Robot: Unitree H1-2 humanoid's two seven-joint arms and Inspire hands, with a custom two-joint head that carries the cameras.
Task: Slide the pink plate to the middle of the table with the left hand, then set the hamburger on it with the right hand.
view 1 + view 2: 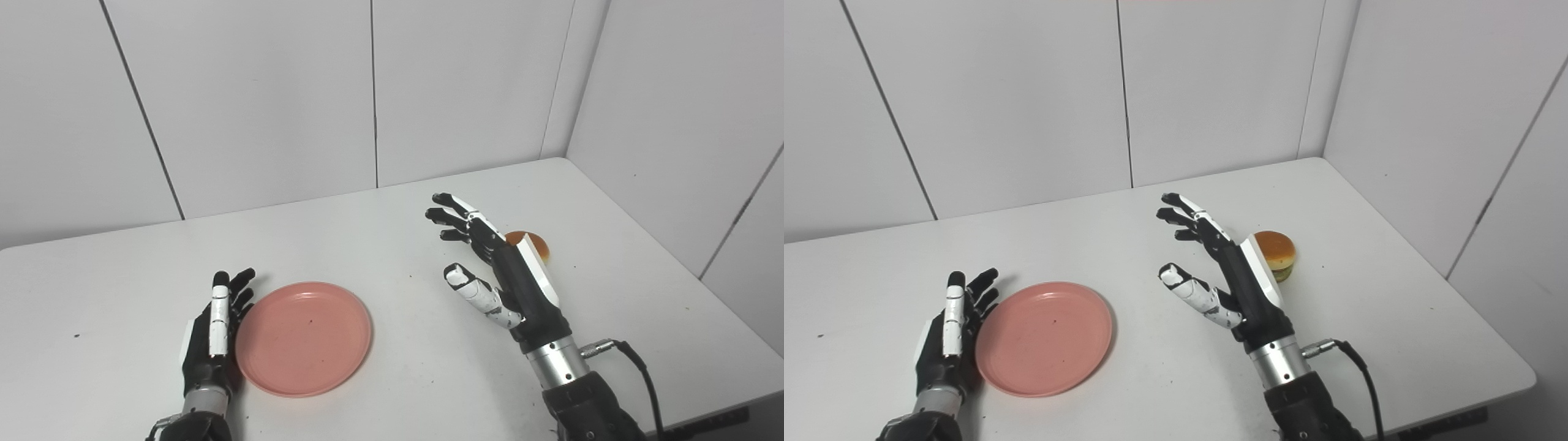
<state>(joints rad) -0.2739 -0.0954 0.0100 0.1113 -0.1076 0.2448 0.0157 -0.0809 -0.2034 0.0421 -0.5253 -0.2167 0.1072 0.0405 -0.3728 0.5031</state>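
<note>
We judge the pink plate (1044, 337), lower left, light and slippery, with the open left hand (948, 340) beside its rim; the right hand (1222, 269), also open, waits.

light: bright, even, pretty flat all over the white table (1151, 392)
shadows: soft thin ones, along the pink plate's right and front edge
glare: none really on the plate
focus: sharp enough, slightly grainy
</note>
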